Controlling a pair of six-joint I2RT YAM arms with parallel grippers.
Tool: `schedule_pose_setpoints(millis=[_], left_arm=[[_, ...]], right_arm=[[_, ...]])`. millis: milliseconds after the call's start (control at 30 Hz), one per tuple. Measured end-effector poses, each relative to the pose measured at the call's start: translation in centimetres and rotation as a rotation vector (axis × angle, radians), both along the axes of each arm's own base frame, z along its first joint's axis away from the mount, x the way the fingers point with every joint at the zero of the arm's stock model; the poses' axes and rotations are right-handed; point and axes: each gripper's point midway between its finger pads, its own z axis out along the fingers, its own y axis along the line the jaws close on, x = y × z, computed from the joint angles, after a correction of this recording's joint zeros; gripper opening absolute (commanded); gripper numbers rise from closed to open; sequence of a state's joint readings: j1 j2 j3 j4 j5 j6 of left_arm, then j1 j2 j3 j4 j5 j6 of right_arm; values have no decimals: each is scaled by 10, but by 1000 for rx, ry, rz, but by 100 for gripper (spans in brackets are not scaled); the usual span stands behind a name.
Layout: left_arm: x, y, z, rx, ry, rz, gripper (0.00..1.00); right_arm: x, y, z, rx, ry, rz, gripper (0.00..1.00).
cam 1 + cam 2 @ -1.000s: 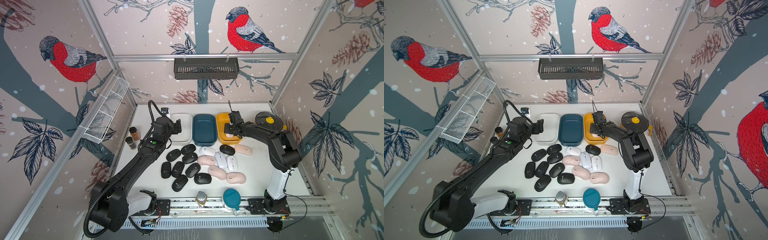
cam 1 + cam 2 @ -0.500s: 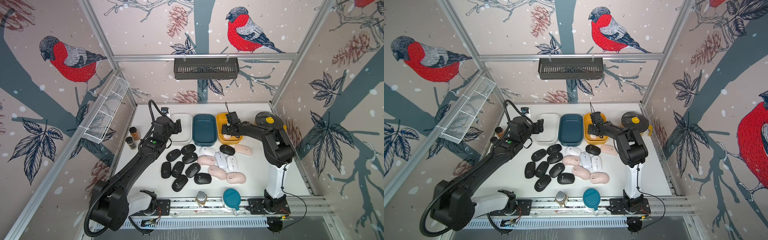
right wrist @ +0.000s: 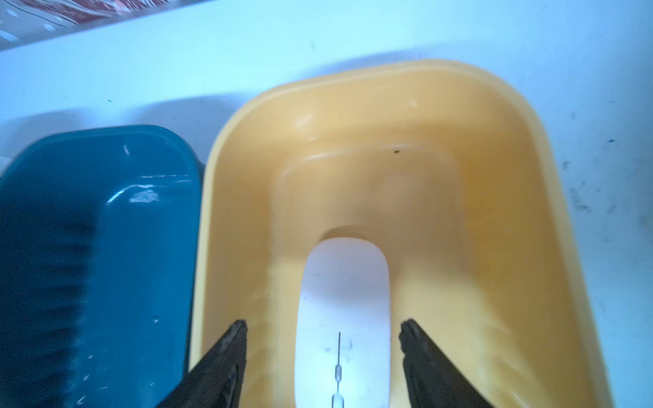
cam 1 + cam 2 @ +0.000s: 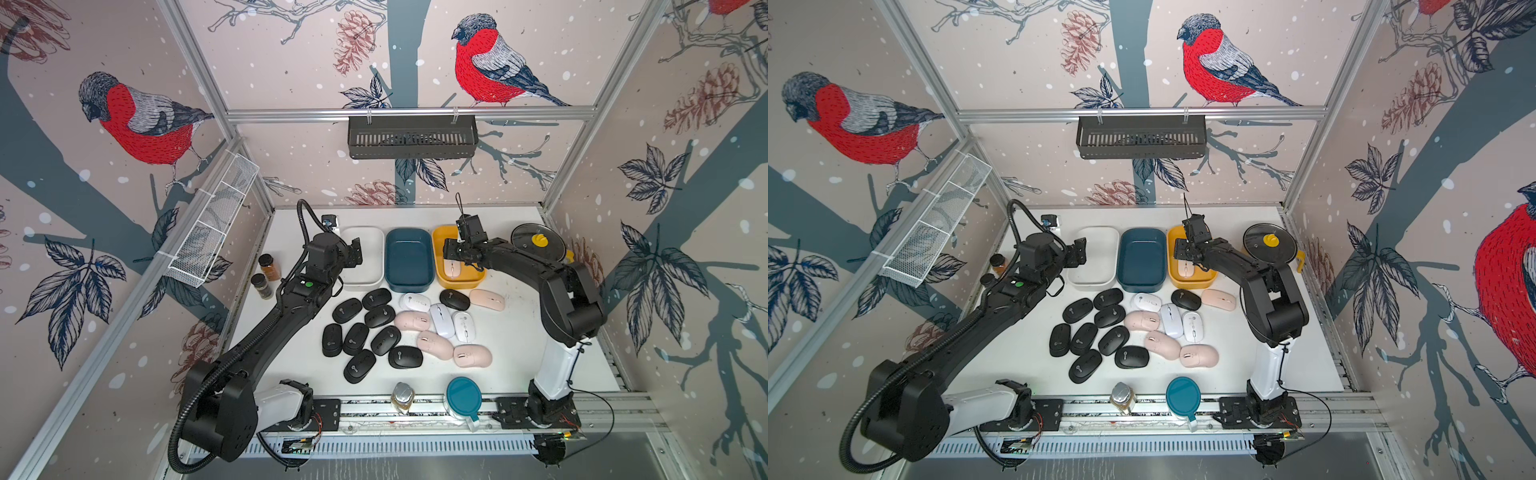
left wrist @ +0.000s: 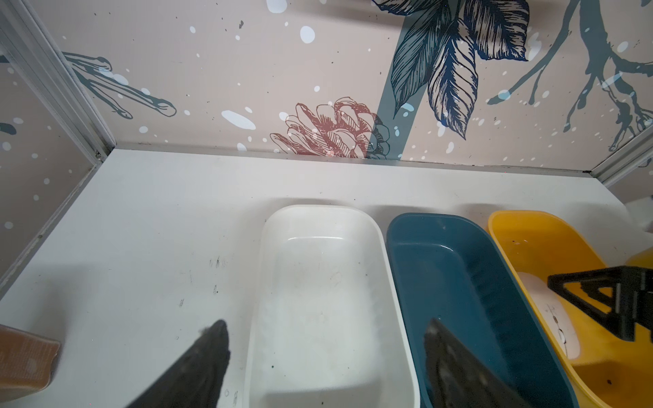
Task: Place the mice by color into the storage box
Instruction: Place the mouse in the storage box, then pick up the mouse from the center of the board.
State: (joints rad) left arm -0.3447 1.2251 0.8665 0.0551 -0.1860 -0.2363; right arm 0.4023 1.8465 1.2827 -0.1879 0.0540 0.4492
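Right wrist view: a pale oval mouse [image 3: 344, 300] lies flat on the floor of the yellow bin [image 3: 388, 88]. It is smooth and glossy, with a thin dark seam running down to a small scroll wheel. It looks almost white here and faintly pink in the left wrist view. The right gripper [image 3: 323, 322] straddles it, fingers spread with a gap on each side. The left gripper [image 5: 325, 322] hangs over the white bin [image 5: 318, 212], fingers wide apart with nothing between them. In both top views the bins stand in a row near the tabletop's [image 4: 519, 332] far edge, with the blue bin [image 4: 409, 249] in the middle. On mid-tabletop lie glossy black mice [image 4: 380, 316] with small grey marks, mostly leftward, beside white mice [image 4: 441, 320] and pink mice [image 4: 434, 343].
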Motion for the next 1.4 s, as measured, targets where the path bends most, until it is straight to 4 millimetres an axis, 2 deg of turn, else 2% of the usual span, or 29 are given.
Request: schedule_pose_setpoints(millis=[133, 233, 400, 500, 633, 767, 900, 1100, 1233, 1400], left_arm=[[0, 0, 0, 1, -1, 1, 85], [0, 0, 0, 1, 0, 0, 85], [0, 0, 0, 0, 2, -2, 85], [1, -1, 0, 0, 4, -3, 85], [1, -2, -2, 0, 11, -7, 85], [1, -5, -3, -7, 18, -22, 85], [1, -5, -4, -7, 21, -23, 85], [1, -6, -4, -20, 23, -20, 85], [0, -6, -3, -22, 23, -19, 85], [0, -6, -2, -24, 20, -20, 85]], right_arm=[[-15, 2, 48, 27, -97, 18, 70], [-37, 7, 68, 16, -144, 58, 70], [-86, 16, 74, -1, -173, 142, 70], [-126, 21, 68, -19, -181, 226, 71], [-171, 38, 68, -2, -212, 367, 72], [-209, 53, 51, 13, -183, 476, 72], [-239, 65, 30, 10, -129, 567, 72], [-255, 74, 3, -4, -40, 620, 71], [-258, 80, -15, -15, 33, 617, 70], [-276, 85, -35, -29, 115, 649, 72]])
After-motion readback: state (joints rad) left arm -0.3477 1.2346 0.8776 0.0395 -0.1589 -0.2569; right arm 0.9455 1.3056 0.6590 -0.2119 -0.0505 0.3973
